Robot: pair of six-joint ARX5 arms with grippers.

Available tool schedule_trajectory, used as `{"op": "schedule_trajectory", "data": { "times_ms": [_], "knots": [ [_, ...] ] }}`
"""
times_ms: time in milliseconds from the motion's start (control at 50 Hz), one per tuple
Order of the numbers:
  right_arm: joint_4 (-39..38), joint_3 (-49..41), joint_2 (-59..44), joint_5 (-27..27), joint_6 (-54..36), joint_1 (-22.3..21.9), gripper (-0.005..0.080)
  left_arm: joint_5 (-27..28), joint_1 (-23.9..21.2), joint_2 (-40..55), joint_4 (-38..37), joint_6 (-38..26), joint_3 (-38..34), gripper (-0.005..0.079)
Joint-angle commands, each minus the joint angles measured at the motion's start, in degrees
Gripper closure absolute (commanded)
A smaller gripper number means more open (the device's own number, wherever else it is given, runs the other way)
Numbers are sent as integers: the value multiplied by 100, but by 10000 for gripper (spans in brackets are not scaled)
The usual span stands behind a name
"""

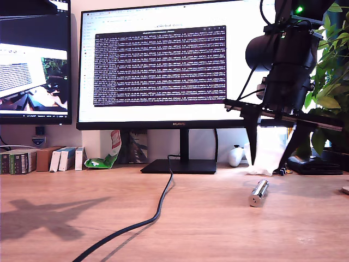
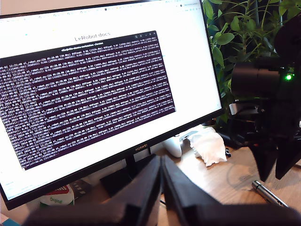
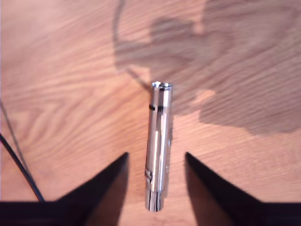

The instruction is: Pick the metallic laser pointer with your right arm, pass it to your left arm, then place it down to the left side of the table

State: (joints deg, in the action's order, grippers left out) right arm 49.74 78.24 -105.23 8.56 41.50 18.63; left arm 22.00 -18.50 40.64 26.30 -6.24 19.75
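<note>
Exterior view: the metallic laser pointer [image 1: 258, 192] lay on the table [image 1: 218, 229] at that view's right, beneath my second gripper [image 1: 271, 159], fingers spread, nothing held. First wrist view: my first gripper [image 2: 161, 188] was closed, empty. Second wrist view: a centred, level descent was judged advisable before closing. No containers were noted.

Cut off and unreadable

My first gripper [image 2: 161, 162] runs out of its wrist view; the laser pointer [image 2: 269, 193] there is partly behind the other arm. Monitor [image 1: 163, 65] text is too small to read.
</note>
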Motion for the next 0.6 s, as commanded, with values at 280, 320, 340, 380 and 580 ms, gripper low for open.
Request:
{"op": "schedule_trajectory", "data": {
  "times_ms": [280,320,340,380,580],
  "knots": [
    [-166,63,-85,-13,175,-44,357,7,-26,24,74,-24,11,763],
    [-170,63,-101,-13,186,-44,358,7,-26,24,77,-24,11,763],
    [-168,63,-103,-13,186,-44,358,7,-26,24,77,-24,11,763],
    [-166,63,-109,-15,184,-44,360,7,-26,24,74,-24,11,763],
    [-229,63,-186,-35,192,-44,361,7,-28,24,77,-24,11,763]
  ]
}}
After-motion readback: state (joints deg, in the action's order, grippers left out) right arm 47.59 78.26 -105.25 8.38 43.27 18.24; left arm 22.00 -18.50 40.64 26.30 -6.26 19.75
